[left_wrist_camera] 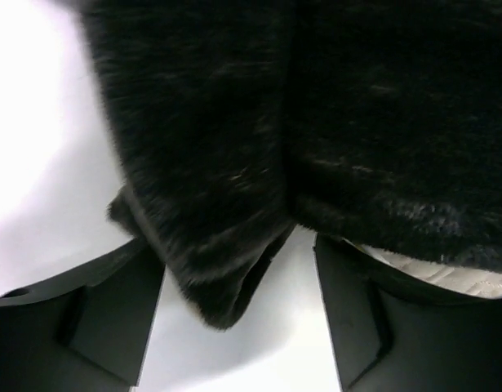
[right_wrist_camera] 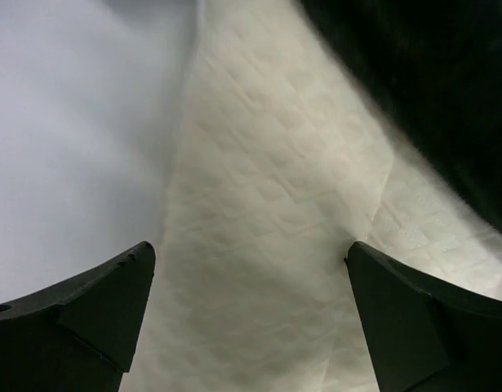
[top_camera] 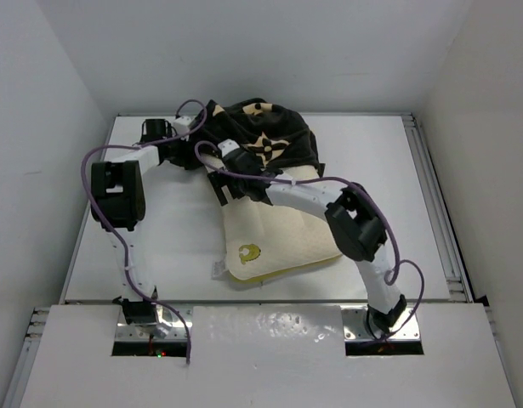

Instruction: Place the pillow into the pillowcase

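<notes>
The cream pillow point(top_camera: 282, 238) lies mid-table, its yellow logo point(top_camera: 248, 252) and white tag point(top_camera: 218, 269) at the near left corner. Its far part is covered by the black flowered pillowcase point(top_camera: 270, 140). My left gripper point(top_camera: 183, 143) is at the case's left edge; in the left wrist view it point(left_wrist_camera: 238, 302) is open, with a hanging fold of black fabric point(left_wrist_camera: 218, 269) between the jaws and a strip of pillow point(left_wrist_camera: 446, 278) under the case. My right gripper point(top_camera: 231, 183) is open over the pillow's left side, near the case's edge. In the right wrist view it point(right_wrist_camera: 251, 310) straddles quilted pillow point(right_wrist_camera: 259, 245), the case point(right_wrist_camera: 430, 90) beyond.
The white table point(top_camera: 159, 238) is walled at the back and both sides. A metal rail point(top_camera: 438, 212) runs along the right edge. The arm bases sit in slots at the near edge point(top_camera: 261, 327).
</notes>
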Controlling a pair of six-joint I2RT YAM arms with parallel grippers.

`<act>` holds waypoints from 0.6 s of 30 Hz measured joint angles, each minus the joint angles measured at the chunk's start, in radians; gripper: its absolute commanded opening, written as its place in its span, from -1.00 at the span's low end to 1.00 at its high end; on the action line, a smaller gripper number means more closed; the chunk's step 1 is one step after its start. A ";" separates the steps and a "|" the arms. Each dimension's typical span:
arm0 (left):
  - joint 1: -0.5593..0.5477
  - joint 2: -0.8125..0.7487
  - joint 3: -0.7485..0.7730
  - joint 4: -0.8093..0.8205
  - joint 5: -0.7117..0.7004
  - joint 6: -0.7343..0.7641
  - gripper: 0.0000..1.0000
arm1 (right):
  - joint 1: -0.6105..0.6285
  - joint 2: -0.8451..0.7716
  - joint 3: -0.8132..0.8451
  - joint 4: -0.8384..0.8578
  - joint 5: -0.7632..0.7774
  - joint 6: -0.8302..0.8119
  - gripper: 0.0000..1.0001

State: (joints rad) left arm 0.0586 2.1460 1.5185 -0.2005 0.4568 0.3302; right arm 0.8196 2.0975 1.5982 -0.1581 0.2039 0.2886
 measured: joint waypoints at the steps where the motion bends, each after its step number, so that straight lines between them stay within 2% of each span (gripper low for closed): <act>1: 0.001 0.008 0.000 0.010 0.021 0.000 0.25 | 0.000 0.026 0.000 -0.014 0.011 0.008 0.98; 2: 0.002 0.017 0.002 0.016 0.041 -0.002 -0.13 | -0.001 0.045 0.000 -0.023 0.021 0.015 0.97; 3: 0.003 0.032 0.010 0.014 0.060 -0.006 -0.33 | -0.002 0.065 0.010 -0.031 0.033 0.023 0.98; 4: 0.003 0.050 0.024 0.014 0.074 -0.010 -0.84 | -0.002 0.084 0.031 -0.041 0.045 0.029 0.98; 5: 0.004 0.071 0.041 0.012 0.087 -0.018 -1.00 | -0.001 0.098 0.055 -0.057 0.056 0.034 0.98; 11: 0.016 0.089 0.062 -0.047 0.176 -0.013 -1.00 | 0.018 0.147 0.154 -0.101 0.100 0.053 0.98; 14: 0.019 0.013 0.006 -0.098 0.207 0.023 -1.00 | 0.032 0.162 0.155 -0.101 0.114 0.058 0.98; 15: 0.019 -0.029 -0.019 -0.122 0.217 0.042 -1.00 | 0.035 0.170 0.158 -0.100 0.119 0.066 0.88; 16: 0.018 -0.069 -0.037 -0.146 0.224 0.060 -1.00 | 0.039 0.182 0.171 -0.104 0.126 0.080 0.72; 17: 0.013 -0.108 -0.047 -0.171 0.232 0.078 -1.00 | 0.039 0.196 0.190 -0.108 0.132 0.091 0.34; 18: 0.010 -0.140 -0.050 -0.200 0.240 0.100 -1.00 | 0.038 0.213 0.214 -0.113 0.138 0.109 -0.76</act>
State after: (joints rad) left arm 0.0681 2.0056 1.4689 -0.4007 0.6971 0.4297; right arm 0.8574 2.3108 1.8118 -0.2707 0.3420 0.3977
